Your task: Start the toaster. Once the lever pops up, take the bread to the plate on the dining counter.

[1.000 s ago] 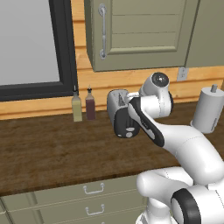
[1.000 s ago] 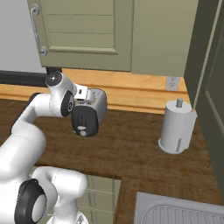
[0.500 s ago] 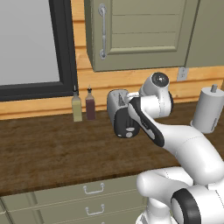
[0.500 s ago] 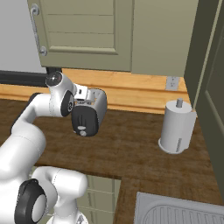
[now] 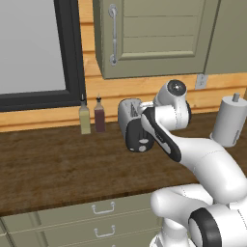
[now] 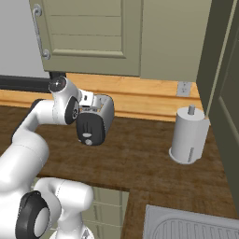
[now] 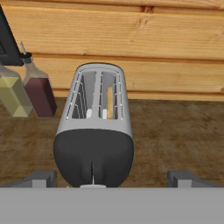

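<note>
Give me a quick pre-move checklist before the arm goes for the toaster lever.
1. Bread in a slot of the toaster: ok, tan slice in the right slot.
2. Gripper open: ok, fingertips wide apart, nothing held.
3. Gripper lined up with the toaster's black end panel: not quite, panel left of centre between the fingertips in the hand view.
4. Lever position: low on the panel, beneath a thin slit.
5. Two bottles clear of the toaster: ok, apart from it, by the wall.
</note>
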